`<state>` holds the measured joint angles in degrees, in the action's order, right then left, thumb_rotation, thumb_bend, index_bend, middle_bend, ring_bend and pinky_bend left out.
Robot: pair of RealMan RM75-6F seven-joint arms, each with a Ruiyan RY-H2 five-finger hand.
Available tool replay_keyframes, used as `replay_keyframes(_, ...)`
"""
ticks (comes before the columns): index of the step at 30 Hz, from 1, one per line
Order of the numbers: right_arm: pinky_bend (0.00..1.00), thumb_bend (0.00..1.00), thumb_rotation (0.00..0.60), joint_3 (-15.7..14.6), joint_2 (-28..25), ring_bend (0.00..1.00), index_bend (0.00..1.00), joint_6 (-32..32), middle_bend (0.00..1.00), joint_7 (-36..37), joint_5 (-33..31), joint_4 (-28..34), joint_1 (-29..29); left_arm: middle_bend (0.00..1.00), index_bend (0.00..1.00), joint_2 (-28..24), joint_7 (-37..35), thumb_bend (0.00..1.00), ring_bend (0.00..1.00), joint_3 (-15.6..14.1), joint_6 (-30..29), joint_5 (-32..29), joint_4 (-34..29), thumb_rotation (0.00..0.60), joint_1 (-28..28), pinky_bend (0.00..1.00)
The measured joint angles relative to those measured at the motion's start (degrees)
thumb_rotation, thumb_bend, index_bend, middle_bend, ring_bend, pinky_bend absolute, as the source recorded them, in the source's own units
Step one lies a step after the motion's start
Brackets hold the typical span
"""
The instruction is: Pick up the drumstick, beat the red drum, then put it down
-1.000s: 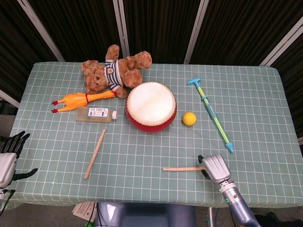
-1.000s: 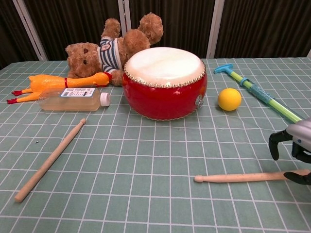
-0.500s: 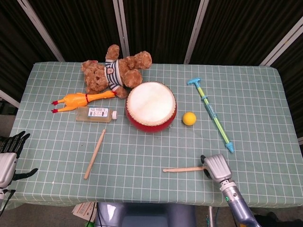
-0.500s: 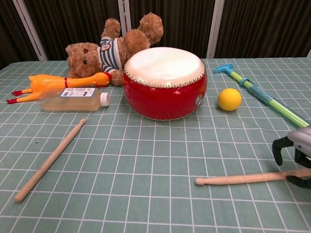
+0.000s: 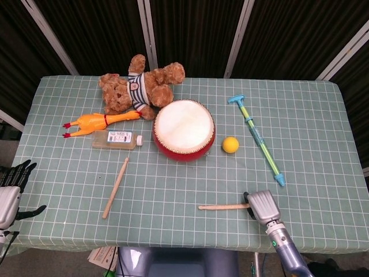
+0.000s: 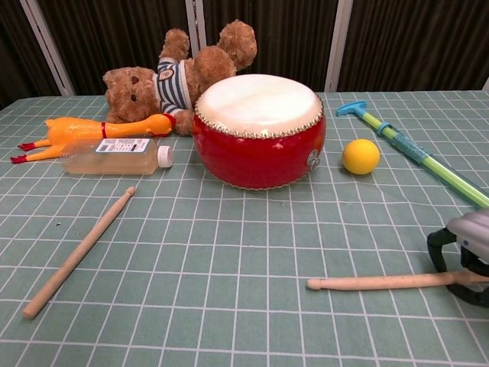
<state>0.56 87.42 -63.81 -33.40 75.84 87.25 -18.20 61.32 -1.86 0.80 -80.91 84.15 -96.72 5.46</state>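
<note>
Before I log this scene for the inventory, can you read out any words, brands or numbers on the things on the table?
Clear bottle, white label with a blue strip: print too small and blurred to read.
No other legible text on any item in either view.

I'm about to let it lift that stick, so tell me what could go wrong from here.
The right hand sits at the very butt of the right drumstick, so the stick may pivot or slip on lifting. That hand is also near the table edge, so the stick could fall off. A wide swing toward the red drum might knock the yellow ball.
</note>
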Motion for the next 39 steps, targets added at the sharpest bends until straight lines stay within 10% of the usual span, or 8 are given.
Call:
replay_keyframes(6, 0.99, 0.57, 0.600, -0.3, 0.1, 1.00, 0.87, -0.2, 1.00, 0.0, -0.1, 0.0, -0.1, 0.00, 0.00, 0.0, 0.0, 0.02, 0.00, 0.0, 0.0, 0.0, 0.0, 0.600, 0.0, 0.03)
replay_keyframes(21, 0.99, 0.59, 0.600, 1.0, -3.6, 1.00, 0.95, -1.0, 1.00, 0.1, -1.5, 5.7, -0.6, 0.00, 0.00, 0.0, 0.2, 0.02, 0.00, 0.0, 0.0, -0.1, -0.1, 0.600, 0.0, 0.03)
replay_keyframes(39, 0.99, 0.64, 0.600, 16.5, -14.3, 1.00, 0.97, -3.4, 1.00, 2.7, -27.2, 20.6, -3.5, 0.00, 0.00, -0.2, -0.2, 0.02, 0.00, -0.1, 0.4, -0.2, -0.1, 0.600, 0.1, 0.03)
